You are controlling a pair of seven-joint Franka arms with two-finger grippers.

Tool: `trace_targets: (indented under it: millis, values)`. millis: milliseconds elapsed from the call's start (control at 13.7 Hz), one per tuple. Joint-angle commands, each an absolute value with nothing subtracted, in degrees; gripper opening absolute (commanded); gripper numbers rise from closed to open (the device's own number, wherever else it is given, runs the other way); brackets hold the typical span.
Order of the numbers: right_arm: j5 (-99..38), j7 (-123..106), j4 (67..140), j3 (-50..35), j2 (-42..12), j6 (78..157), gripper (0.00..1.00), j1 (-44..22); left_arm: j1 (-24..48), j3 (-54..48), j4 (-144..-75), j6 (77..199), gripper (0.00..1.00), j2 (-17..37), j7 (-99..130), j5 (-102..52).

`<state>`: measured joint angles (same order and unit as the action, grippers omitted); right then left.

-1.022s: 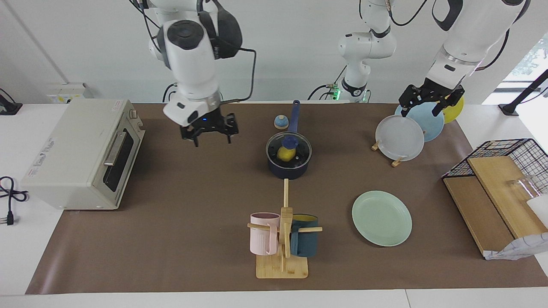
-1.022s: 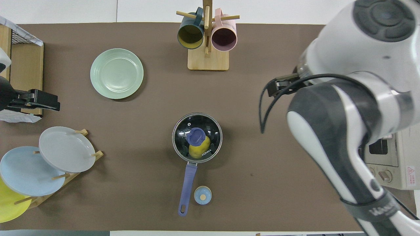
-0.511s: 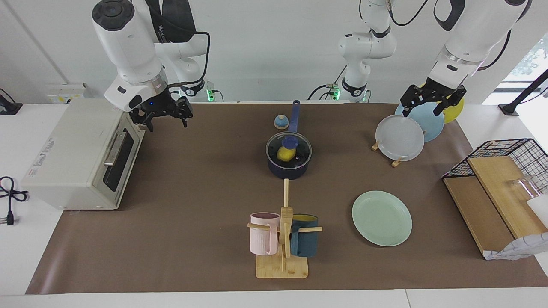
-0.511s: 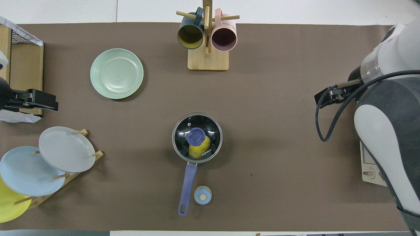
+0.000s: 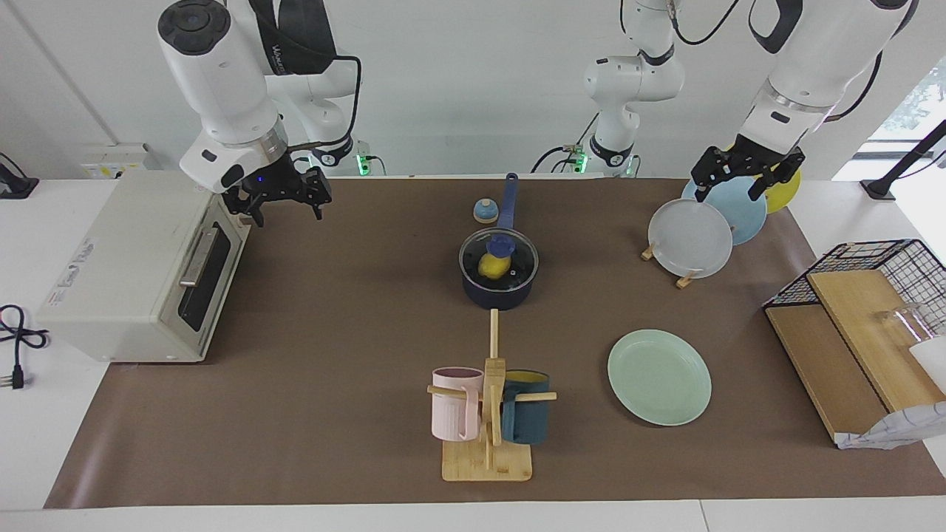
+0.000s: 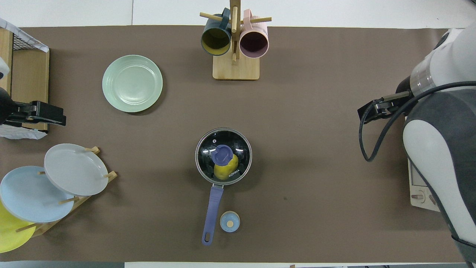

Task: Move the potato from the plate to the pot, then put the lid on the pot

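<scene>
The potato is seen inside the pot beneath the lid; the right gripper, fingers spread, and the left gripper, likewise spread, are held well apart from it.

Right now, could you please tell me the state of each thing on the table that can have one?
pot: upright, covered, holding the potato.
lid: seated on the pot.
potato: inside the pot, under the lid.
plate: flat, empty.
oven: door shut.
mugs: hanging on the wooden stand.
left gripper: open, near the rack plates.
right gripper: open, beside the oven.
</scene>
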<state>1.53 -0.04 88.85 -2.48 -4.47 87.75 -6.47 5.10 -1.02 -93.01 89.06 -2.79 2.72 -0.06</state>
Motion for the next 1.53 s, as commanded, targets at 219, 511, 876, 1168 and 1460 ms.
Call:
trace_targets:
  millis: [219,511,876,1168,1460]
  values:
    - [1.8,-0.2,90.7,-3.4,-3.1,88.6,1.00,-4.0,5.5,-0.4,-94.5,89.6,1.00,-4.2,2.6,-0.7]
    - [1.7,-0.2,90.7,-3.4,-3.1,88.6,1.00,-4.0,5.5,-0.4,-94.6,89.6,1.00,-4.2,2.6,-0.7]
    - [1.7,-0.2,90.7,-3.4,-2.3,88.5,1.00,-4.0,5.5,-0.4,-94.5,89.6,1.00,-4.2,2.6,-0.7]
    - [1.8,-0.4,90.5,-3.5,-1.3,85.1,1.00,-4.3,5.5,-0.4,-94.5,89.5,1.00,-4.2,2.6,-0.7]
    - [1.8,-0.4,90.4,-3.3,-1.1,83.8,1.00,-2.9,5.5,-0.4,-94.4,89.6,1.00,-4.2,2.6,-0.7]
